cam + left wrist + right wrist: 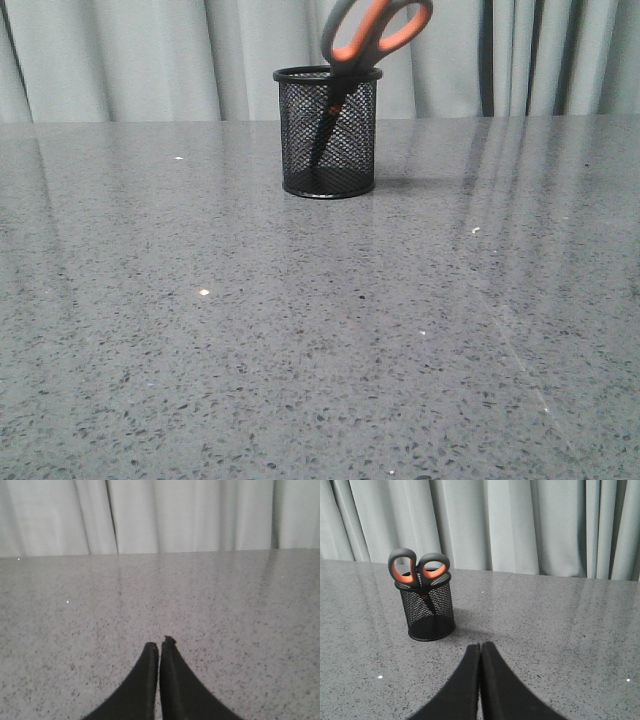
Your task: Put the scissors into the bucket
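Note:
The bucket, a small black wire-mesh cup, stands upright on the grey table at the back centre. The scissors stand in it blades down, their grey handle loops lined in orange leaning over the rim to the right. Both also show in the right wrist view: the bucket and the scissors. My right gripper is shut and empty, well short of the bucket. My left gripper is shut and empty over bare table. Neither gripper shows in the front view.
The grey speckled table reaches to a pale curtain along its far edge. A few small white specks lie on the surface.

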Tool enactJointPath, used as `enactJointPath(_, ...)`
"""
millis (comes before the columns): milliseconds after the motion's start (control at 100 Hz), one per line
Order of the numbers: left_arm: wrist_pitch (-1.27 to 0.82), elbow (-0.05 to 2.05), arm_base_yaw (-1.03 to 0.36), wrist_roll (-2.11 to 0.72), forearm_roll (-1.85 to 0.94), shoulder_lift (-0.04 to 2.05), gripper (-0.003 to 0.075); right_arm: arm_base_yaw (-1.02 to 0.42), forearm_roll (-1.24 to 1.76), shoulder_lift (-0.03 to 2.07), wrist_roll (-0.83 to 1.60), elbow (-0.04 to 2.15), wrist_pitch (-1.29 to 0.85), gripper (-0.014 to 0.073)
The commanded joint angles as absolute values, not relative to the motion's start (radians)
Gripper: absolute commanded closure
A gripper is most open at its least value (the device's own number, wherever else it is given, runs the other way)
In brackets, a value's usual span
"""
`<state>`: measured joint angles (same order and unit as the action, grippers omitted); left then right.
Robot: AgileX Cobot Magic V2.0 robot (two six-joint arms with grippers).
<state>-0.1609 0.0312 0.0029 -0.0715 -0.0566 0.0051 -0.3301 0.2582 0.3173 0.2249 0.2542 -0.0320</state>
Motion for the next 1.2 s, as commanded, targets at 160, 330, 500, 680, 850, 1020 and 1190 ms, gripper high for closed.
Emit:
enactJointPath(160, -0.035, -0.042, 0.02, -0.02, -0.056, -0.031, 0.074, -0.323, 0.259, 0.327, 0.225, 0.282, 0.051, 0.0638)
enactJointPath(330, -0.038, -0.04, 0.018, -0.018, -0.125, -0.031, 0.0739, -0.323, 0.259, 0.327, 0.225, 0.282, 0.051, 0.0638)
enactJointPath(500, -0.038, -0.04, 0.018, -0.018, -0.125, -0.029, 0.0739, -0.323, 0.259, 0.327, 0.225, 0.282, 0.051, 0.0638)
enactJointPath(680, -0.038, -0.04, 0.018, -0.018, -0.125, -0.029, 0.074, -0.323, 0.259, 0.327, 0.225, 0.282, 0.051, 0.0638)
enactJointPath(850, -0.038, -0.04, 0.018, -0.018, -0.125, -0.029, 0.0739, -0.323, 0.259, 0.327, 0.225, 0.282, 0.051, 0.0638)
enactJointPath(1020, -0.038, -0.04, 0.018, -0.018, -0.125, -0.029, 0.074, -0.323, 0.246, 0.327, 0.227, 0.282, 0.06, 0.0638)
enactJointPath(1190, -0.038, -0.04, 0.018, -0.018, -0.125, -0.029, 0.0739, -0.264, 0.196, 0.323, 0.222, 0.237, 0.107, 0.0638)
